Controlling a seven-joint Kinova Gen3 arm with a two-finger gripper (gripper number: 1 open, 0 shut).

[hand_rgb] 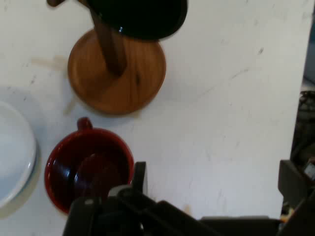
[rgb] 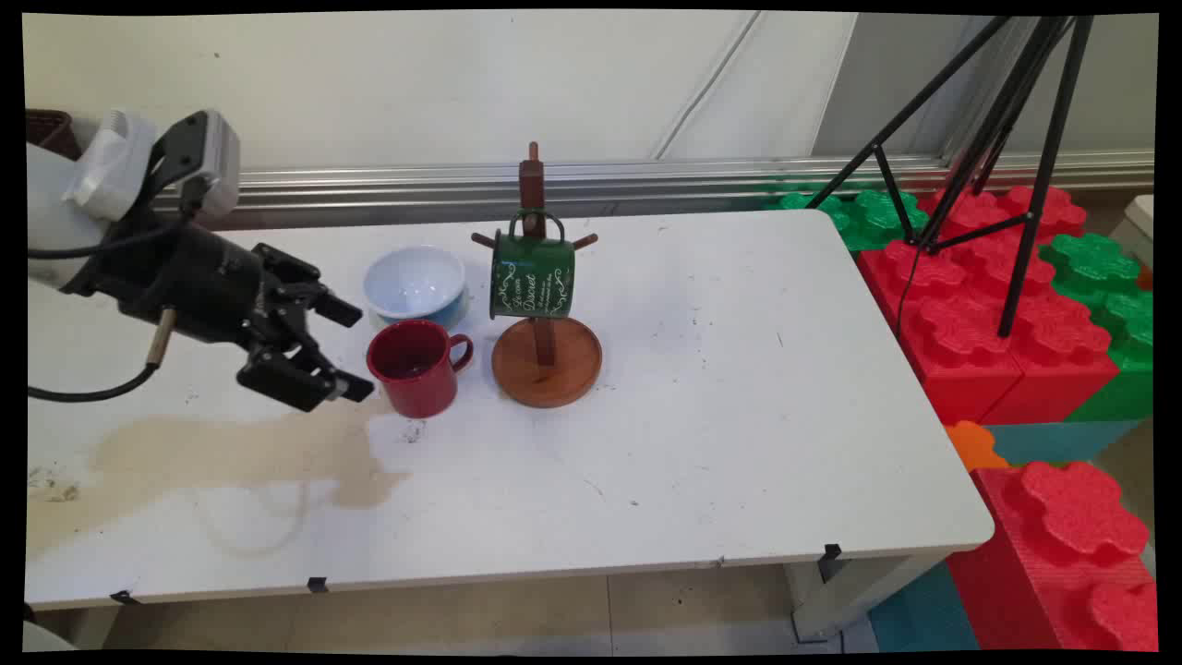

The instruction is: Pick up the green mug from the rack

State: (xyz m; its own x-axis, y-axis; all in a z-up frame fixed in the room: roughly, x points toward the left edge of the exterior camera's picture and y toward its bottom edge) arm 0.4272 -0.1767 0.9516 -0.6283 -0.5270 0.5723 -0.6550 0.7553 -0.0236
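Observation:
My black gripper (rgb: pixel 353 351) hangs open just left of a red mug (rgb: pixel 416 368), its two fingers spread one above the other, nothing between them. The red mug (hand_rgb: pixel 87 168) stands upright on the white table (rgb: pixel 702 443), handle pointing right toward a wooden mug tree (rgb: pixel 545 356). A green mug (rgb: pixel 532 274) with white lettering hangs on the tree's pegs. In the hand view one finger (hand_rgb: pixel 140 177) sits at the mug's rim, and the tree's round wooden base (hand_rgb: pixel 118 73) lies beyond it.
A white and blue bowl (rgb: pixel 415 283) sits behind the red mug. A tan stain (rgb: pixel 231 453) spreads over the table's left part. Red and green foam blocks (rgb: pixel 1007 305) and a black tripod (rgb: pixel 997 139) stand right of the table.

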